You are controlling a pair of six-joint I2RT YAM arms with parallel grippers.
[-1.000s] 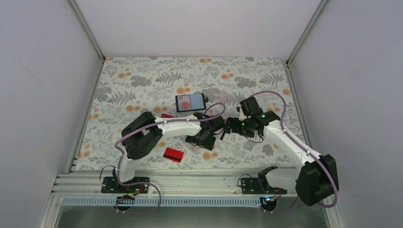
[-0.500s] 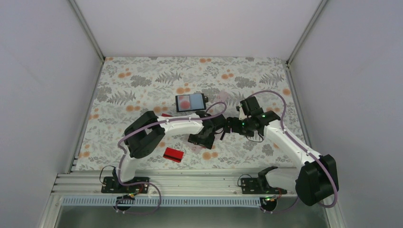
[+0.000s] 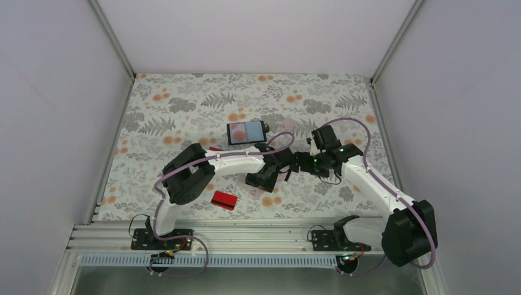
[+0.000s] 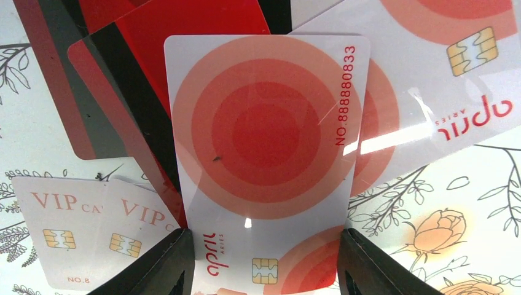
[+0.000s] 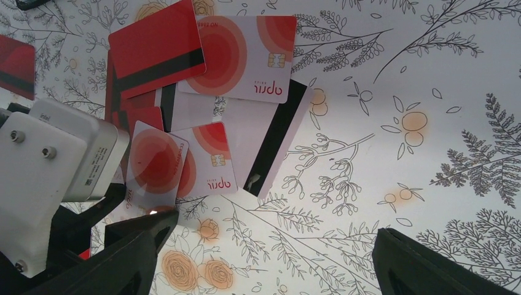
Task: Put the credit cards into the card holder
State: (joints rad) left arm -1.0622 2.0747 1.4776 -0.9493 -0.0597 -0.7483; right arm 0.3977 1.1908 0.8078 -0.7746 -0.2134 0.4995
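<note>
On a floral-print worktop (image 3: 184, 104), the left hand (image 4: 264, 233) pinches a white card with red rings (image 4: 264, 123) by its two long edges. One black finger (image 4: 163, 267) presses each side, and the card still lies on a loose heap of credit cards (image 5: 221, 117). Beneath it lie red cards with black stripes (image 4: 132, 67), two pale VIP cards (image 4: 58, 236) side by side at lower left, and chip cards (image 4: 467, 55) with the same red rings fanned to the right. The right hand (image 5: 276, 243) hangs just beside the heap, fingers spread wide with nothing between them. The left hand's white housing (image 5: 49, 166) fills the lower left of the right wrist view and hides part of the heap. From above, both hands cover most of the cards. The card holder (image 3: 247, 132) lies open and flat just beyond, apart from the heap, a grey-blue pocket facing up with a reddish patch showing through. The left arm (image 3: 227, 163) stretches between it and a single red card (image 3: 224, 200) nearer the bases, and another red edge (image 3: 215, 149) peeks out behind that arm.
</note>
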